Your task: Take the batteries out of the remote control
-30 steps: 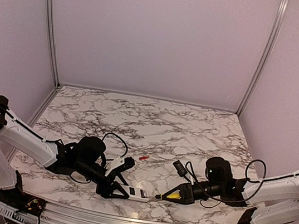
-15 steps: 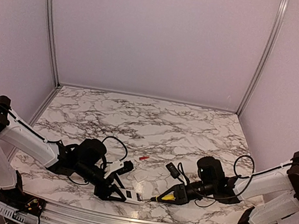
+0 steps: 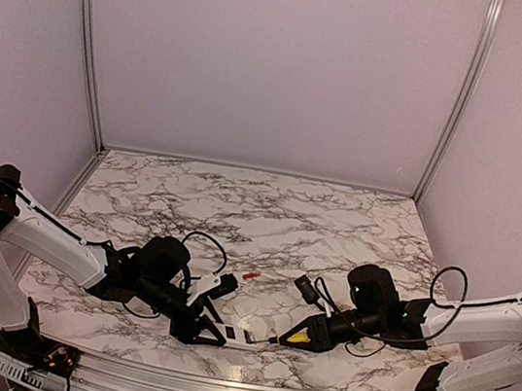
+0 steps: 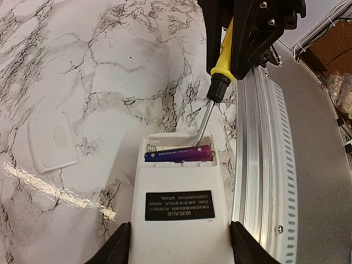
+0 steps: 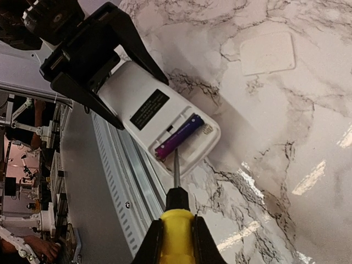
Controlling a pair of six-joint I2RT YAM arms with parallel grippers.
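The white remote control (image 4: 179, 220) lies back up at the table's near edge, its battery bay open. My left gripper (image 4: 180, 245) is shut on its sides; both also show in the top view (image 3: 206, 330). A dark blue-purple battery (image 4: 179, 154) sits in the bay and shows in the right wrist view (image 5: 179, 137). My right gripper (image 5: 176, 242) is shut on the yellow-handled screwdriver (image 5: 176, 228). The screwdriver's tip is in the bay, beside the battery. A red battery (image 3: 250, 276) lies loose on the table behind the remote.
The small white cover piece (image 4: 52, 143) lies flat on the marble behind the remote, and shows in the right wrist view (image 5: 268, 53). The metal table rail (image 4: 258, 165) runs right beside the remote. Both arms meet at the near middle of the table.
My right arm stayed almost still at the remote with the screwdriver. My left gripper and the remote shifted slightly. The screwdriver tip stays at the remote's open end.
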